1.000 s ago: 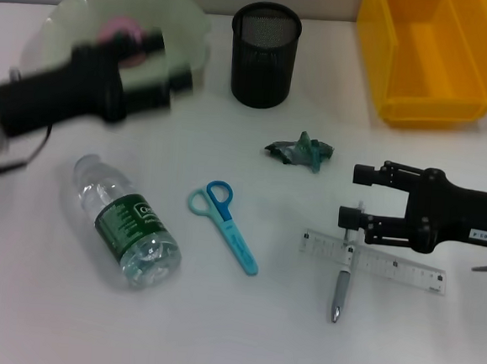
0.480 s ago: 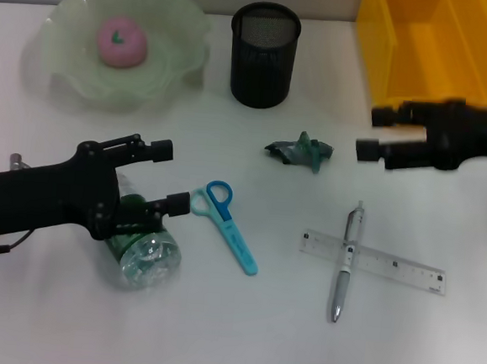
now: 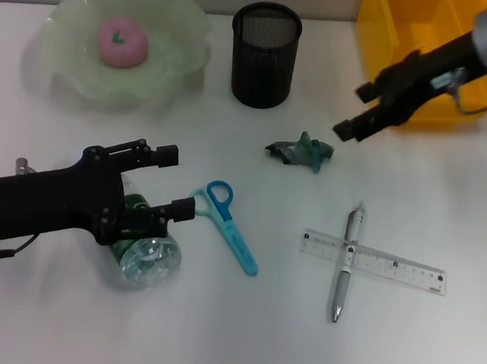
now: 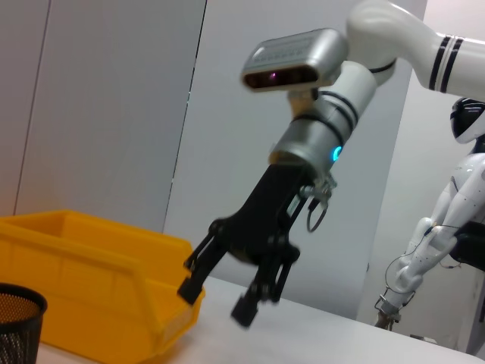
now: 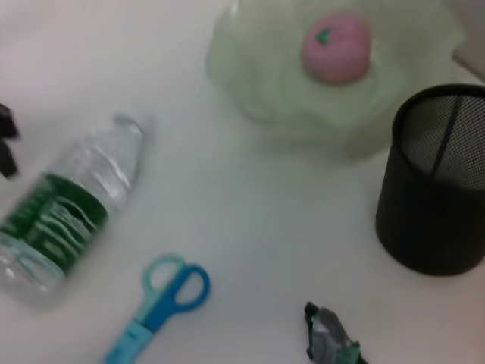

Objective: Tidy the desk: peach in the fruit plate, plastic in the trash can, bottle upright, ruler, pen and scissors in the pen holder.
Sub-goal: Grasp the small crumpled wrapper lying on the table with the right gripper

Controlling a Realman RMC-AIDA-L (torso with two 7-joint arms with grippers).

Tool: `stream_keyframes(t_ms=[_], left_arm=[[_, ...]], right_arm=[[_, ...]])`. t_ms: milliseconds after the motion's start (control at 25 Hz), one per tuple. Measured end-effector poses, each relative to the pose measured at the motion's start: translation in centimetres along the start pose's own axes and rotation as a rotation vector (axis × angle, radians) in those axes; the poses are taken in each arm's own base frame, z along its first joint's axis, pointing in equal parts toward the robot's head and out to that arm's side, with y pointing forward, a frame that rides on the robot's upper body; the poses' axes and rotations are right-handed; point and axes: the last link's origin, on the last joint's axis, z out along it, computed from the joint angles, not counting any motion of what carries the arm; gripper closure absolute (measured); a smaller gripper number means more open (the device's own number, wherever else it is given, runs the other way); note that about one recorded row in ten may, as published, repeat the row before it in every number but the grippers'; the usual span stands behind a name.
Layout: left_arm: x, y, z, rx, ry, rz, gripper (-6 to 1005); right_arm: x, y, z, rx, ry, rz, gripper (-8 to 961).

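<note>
The pink peach (image 3: 120, 40) lies in the pale green fruit plate (image 3: 66, 84). A clear bottle (image 3: 145, 254) with a green label lies on its side, its neck end hidden under my left gripper (image 3: 174, 182), which hovers open over it. Beside it lie blue scissors (image 3: 226, 223). Crumpled green plastic (image 3: 301, 150) sits mid-table, and my right gripper (image 3: 356, 111) hangs open just to its right, holding nothing. A silver pen (image 3: 345, 262) lies across a clear ruler (image 3: 376, 262). The black mesh pen holder (image 3: 264, 55) stands at the back. In the right wrist view I see bottle (image 5: 64, 212), scissors (image 5: 163, 299) and plastic (image 5: 330, 341).
A yellow bin (image 3: 422, 53) stands at the back right, right behind my right arm. The left wrist view shows the right gripper (image 4: 227, 296) in front of that bin (image 4: 98, 280). White table stretches along the front edge.
My left arm has swung from over the fruit plate down to the bottle. My right gripper left the pen and ruler, moved toward the bin, and now tilts beside the plastic.
</note>
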Motion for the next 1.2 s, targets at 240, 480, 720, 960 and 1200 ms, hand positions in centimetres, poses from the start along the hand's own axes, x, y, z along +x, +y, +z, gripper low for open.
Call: stream_keyframes(t_ms=[240, 480, 720, 960, 1200], left_arm=[[-0.6, 0.0, -0.3, 0.008, -0.036, -0.007, 187], [-0.9, -0.2, -0.5, 0.023, -0.064, -0.007, 186], [-1.0, -0.2, -0.5, 0.022, -0.071, -0.004, 186], [-1.0, -0.2, -0.6, 0.021, -0.072, -0.006, 186], [-1.1, -0.2, -0.7, 0.023, -0.071, -0.009, 187]], right_arm=[[-0.2, 0.8, 4.1, 0.055, 0.012, -0.102, 140], [0.5, 0.8, 6.4, 0.1, 0.014, -0.139, 141], [1.0, 0.6, 7.6, 0.115, -0.013, -0.146, 141], [1.5, 0.8, 8.8, 0.111, -0.018, -0.149, 141], [2.2, 1.1, 9.9, 0.119, -0.016, -0.154, 178]])
